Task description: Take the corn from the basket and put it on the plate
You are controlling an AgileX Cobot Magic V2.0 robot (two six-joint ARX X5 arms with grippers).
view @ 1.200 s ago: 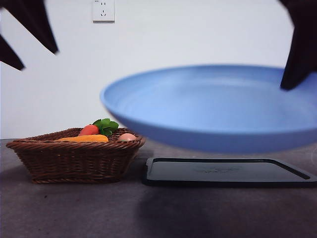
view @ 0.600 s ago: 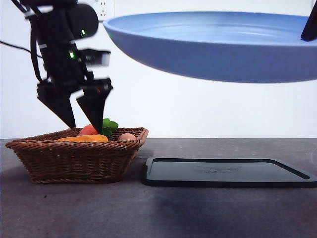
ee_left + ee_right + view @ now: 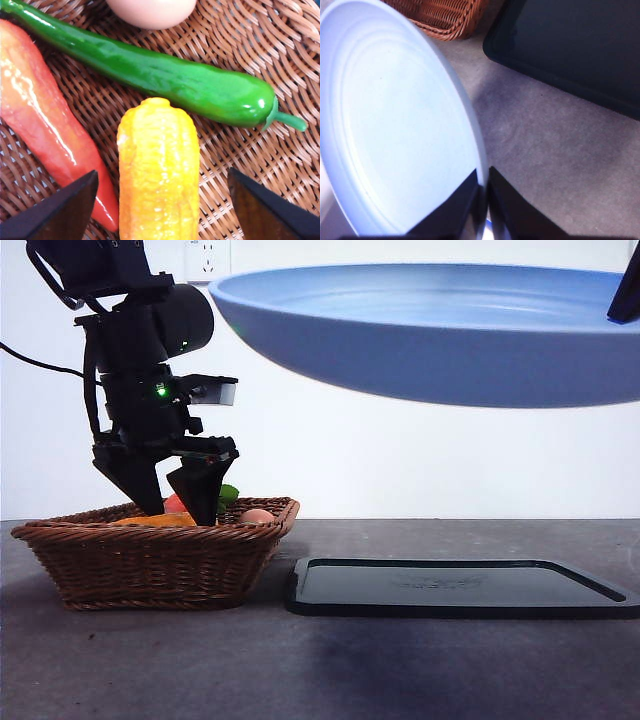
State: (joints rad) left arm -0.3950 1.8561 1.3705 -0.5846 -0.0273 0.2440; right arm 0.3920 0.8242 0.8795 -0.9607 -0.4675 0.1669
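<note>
1. Jaws first: our left gripper (image 3: 160, 210) has both jaws spread wide, one either side of the corn (image 3: 159, 170), not touching it yet. Our right gripper (image 3: 483, 200) has its jaws pressed together on the rim of the plate (image 3: 395, 130), holding it up in the air.
2. Step in hand, as we judge it: approach for the pick. In the front view the left gripper (image 3: 180, 510) is down inside the basket (image 3: 150, 560), tips at rim level, w/ the corn (image 3: 155, 521) lying flat on the weave.
3. Next move calls for dropping a bit lower and closing across the cob's width, centred (the red-orange carrot (image 3: 45, 125) lies just beside it at 9 o'clock, so one jaw must slip betw. the two).
4. Other neighbours: a green pepper (image 3: 160, 80) crosses just past the cob's blunt end at 12 o'clock, and a pinkish-tan round item (image 3: 150, 10) sits beyond that.
5. Materials: corn is glossy, bumpy w/ kernel rows, likely hard plastic, so could slip. Basket is brown woven wicker, braided rim. Plate is smooth, matte, light blue, shallow.
6. A flat black tray (image 3: 460, 588) sits on the grey table (image 3: 320, 670) under the lifted plate.
</note>
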